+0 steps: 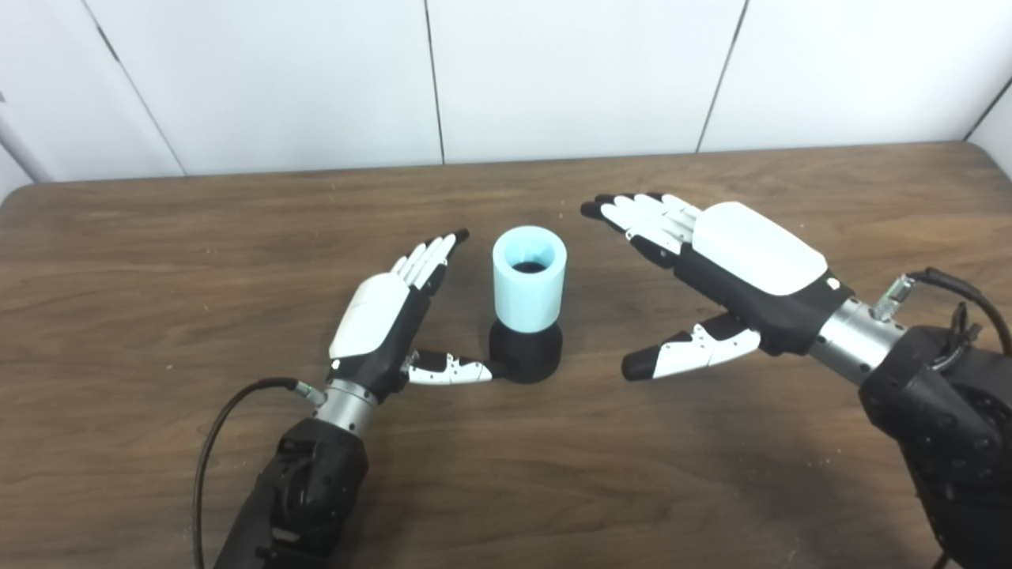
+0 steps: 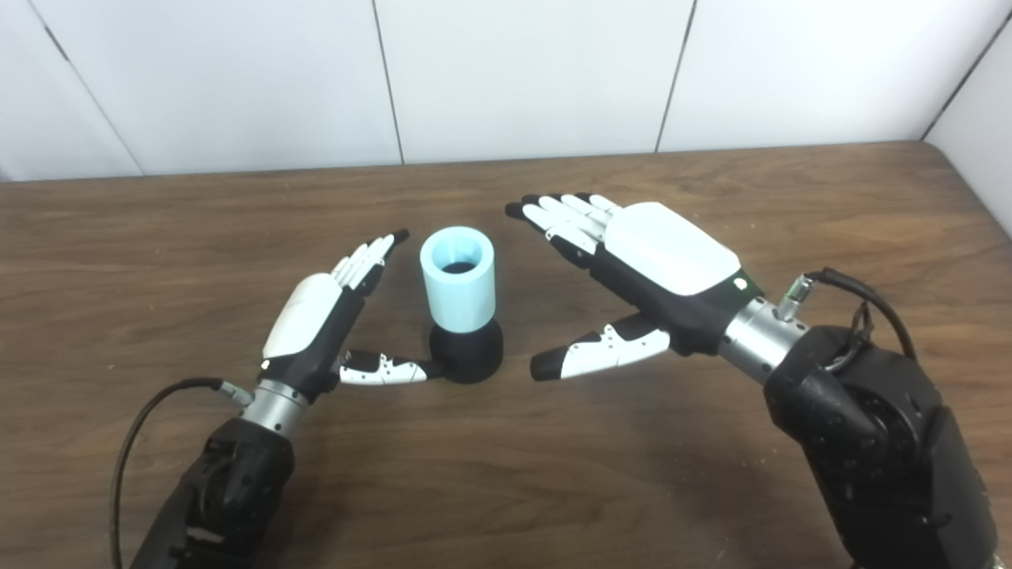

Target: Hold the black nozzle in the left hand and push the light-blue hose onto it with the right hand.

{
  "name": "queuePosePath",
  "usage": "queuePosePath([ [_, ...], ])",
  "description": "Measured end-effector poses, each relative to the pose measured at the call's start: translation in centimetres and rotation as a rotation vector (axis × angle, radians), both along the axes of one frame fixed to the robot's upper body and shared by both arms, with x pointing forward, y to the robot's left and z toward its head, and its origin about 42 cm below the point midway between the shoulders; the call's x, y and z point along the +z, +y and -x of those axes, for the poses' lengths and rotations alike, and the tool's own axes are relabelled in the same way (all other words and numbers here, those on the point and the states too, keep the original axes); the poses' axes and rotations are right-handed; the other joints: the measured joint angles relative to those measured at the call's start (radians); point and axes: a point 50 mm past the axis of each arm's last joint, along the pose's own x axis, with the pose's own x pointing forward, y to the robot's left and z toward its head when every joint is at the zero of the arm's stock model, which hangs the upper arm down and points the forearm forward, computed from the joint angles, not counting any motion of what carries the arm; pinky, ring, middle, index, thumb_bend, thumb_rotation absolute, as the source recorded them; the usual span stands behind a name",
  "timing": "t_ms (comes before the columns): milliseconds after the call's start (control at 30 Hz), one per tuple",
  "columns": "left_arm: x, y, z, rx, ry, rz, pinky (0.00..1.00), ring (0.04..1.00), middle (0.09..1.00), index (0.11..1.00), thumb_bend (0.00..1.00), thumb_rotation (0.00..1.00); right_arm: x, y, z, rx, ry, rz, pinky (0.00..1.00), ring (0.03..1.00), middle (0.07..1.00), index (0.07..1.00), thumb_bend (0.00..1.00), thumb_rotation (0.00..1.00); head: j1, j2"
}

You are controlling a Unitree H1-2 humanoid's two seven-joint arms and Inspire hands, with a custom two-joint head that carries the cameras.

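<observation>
Standing between both spread fingers (image 1: 427,261): hose (image 1: 529,278) on nozzle (image 1: 526,352).

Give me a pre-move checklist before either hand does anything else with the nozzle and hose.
1. Light-blue hose seated on black nozzle: ok, it stands upright on it.
2. How far the hose is pushed on: cannot tell.
3. Left hand holding the nozzle: not ok, open; only the thumb tip meets the base.
4. Right hand clear of the hose: ok, open, apart to its right.
5. Table around the assembly free of obstacles: ok.
</observation>
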Motion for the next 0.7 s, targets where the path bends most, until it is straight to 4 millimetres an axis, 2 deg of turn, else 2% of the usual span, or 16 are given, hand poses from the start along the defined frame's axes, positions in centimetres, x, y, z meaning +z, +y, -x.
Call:
queuePosePath([
  [200,1.1,0.6,0.2,0.005,-0.035,0.067,1.0,0.968,0.952,0.956,1.0,0.35,-0.1,0.0,-0.1,-0.003,0.005,0.0,1.0,1.0,1.0,1.0,0.57,0.98,0.0,0.0],
  [233,1.3,0.9,0.3,0.01,-0.04,0.084,0.93,0.93,0.92,0.951,1.0,0.36,-0.1,-0.1,-0.1,-0.003,0.005,0.001,1.0,1.0,1.0,1.0,0.58,0.98,0.0,0.002],
  [300,1.6,1.2,0.3,0.021,-0.046,0.128,0.87,0.898,0.892,0.947,1.0,0.36,-0.1,-0.1,-0.2,-0.005,0.008,0.003,1.0,1.0,1.0,1.0,0.58,0.98,0.002,0.0],
  [467,1.5,2.5,0.6,0.048,-0.023,0.269,0.94,0.915,0.877,0.947,1.0,0.38,-0.9,-0.5,-0.9,-0.017,0.043,-0.001,1.0,1.0,1.0,1.0,0.58,0.99,-0.002,-0.002],
  [700,1.2,4.6,1.1,0.074,0.057,0.456,0.94,0.908,0.889,0.934,1.0,0.41,-3.0,-1.7,-2.6,-0.055,0.111,-0.047,1.0,1.0,1.0,1.0,0.57,1.0,0.005,-0.006],
])
